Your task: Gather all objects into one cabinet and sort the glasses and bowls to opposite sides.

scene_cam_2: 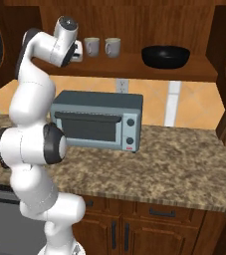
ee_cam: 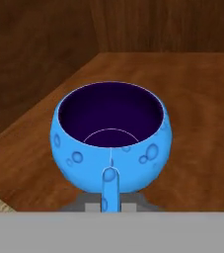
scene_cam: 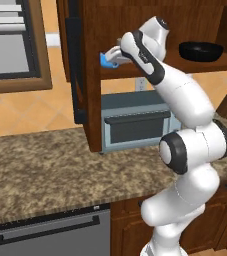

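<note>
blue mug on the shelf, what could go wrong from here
1. The blue mug sits right in front of the end effector at the shelf's left end; a push forward could shove it into the cabinet wall or tip it.
2. The white mugs stand just right of the wrist, so a sideways swing may knock them over.
3. Whether the end effector grips the mug is unclear, so a lift might drop it.

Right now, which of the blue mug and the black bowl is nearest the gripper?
The small bright blue mug, directly at the gripper at the shelf's left end; the wide black bowl sits far right.
</note>
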